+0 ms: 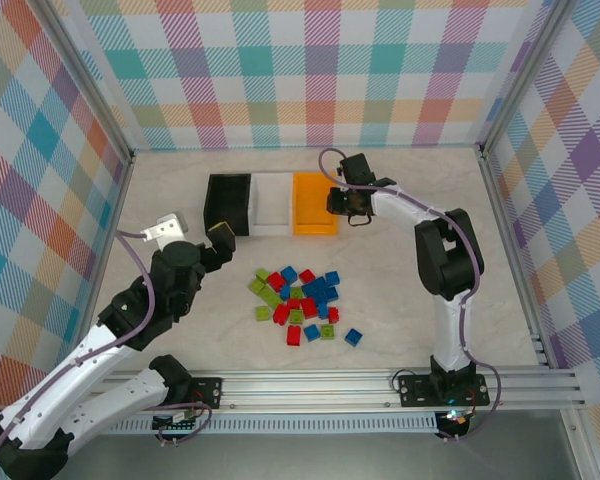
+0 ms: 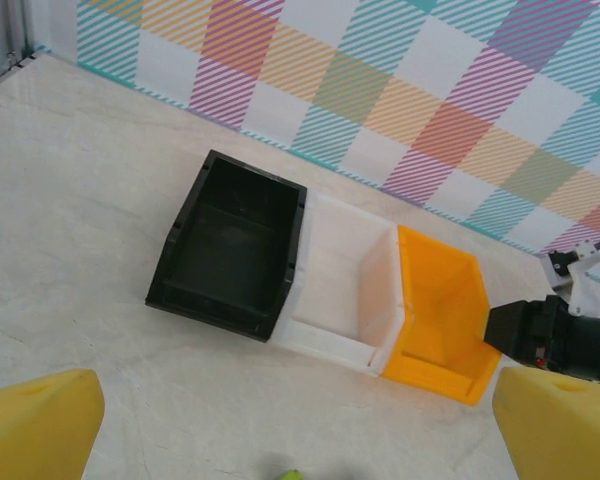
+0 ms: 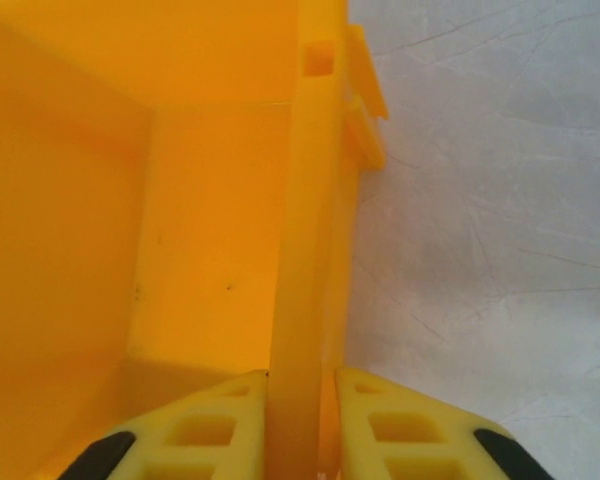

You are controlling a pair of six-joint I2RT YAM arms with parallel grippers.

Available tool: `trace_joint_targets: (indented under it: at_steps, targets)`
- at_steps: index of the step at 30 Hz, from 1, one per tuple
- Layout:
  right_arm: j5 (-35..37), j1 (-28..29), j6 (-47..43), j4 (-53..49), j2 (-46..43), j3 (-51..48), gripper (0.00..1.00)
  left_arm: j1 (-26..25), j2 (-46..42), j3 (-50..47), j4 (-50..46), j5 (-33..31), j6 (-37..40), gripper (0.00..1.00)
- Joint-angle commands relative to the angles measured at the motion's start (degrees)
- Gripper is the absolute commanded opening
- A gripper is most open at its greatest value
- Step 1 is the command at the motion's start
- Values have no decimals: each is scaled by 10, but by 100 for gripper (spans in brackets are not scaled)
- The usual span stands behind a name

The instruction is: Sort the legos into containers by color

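The fingers [image 3: 220,425] of the right gripper [image 3: 302,400] are clenched on the right-hand wall of the orange bin [image 3: 180,250], with one finger set inside the bin and the other outside it, the wall being pinched between them. The fingers [image 2: 40,425] of the left gripper [image 2: 300,435] are spread wide and nothing is held between them. In the top view this gripper is seen above the table [image 1: 410,290], just in front of the black bin [image 1: 210,205] and to the left of the bricks.

The pale, marbled table is enclosed by checked walls [image 1: 300,70] on three sides. Toward its far side the three bins are lined up in a row, each touching the next: the black bin on the left, the white bin [image 1: 271,230] in the middle and the orange bin on the right.

The legos [image 1: 300,298] are gathered in a loose heap on the table, nearer than the bins and well apart from them. Red, blue and lime green bricks are mixed together there. One blue brick [image 1: 353,337] is found a little apart, at the near right edge of the heap.
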Motion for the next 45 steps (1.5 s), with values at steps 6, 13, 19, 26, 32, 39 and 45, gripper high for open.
trace_joint_targets:
  at_steps: [6, 13, 19, 26, 32, 39, 45]
  targets:
    - [41, 0, -39, -33, -53, -59, 0, 5, 25, 2, -21, -18, -2, 100]
    - [69, -10, -67, -56, -115, -119, 0, 7, 38, 4, -23, -10, 0, 100]
    - [59, -48, -72, -64, -136, -140, 0, 9, 49, 8, -24, 8, -3, 100]
    - [55, -70, -86, -71, -134, -130, 0, 9, 52, 8, -25, 22, -7, 100]
    - [39, -69, -110, -85, -121, -105, 0, 9, 54, 7, -24, 29, -6, 100]
    - [24, -69, -118, -99, -105, -80, 0, 9, 61, 8, -22, 35, -6, 100]
    - [22, -69, -110, -98, -105, -72, 22, 10, 65, 8, -23, 41, -6, 100]
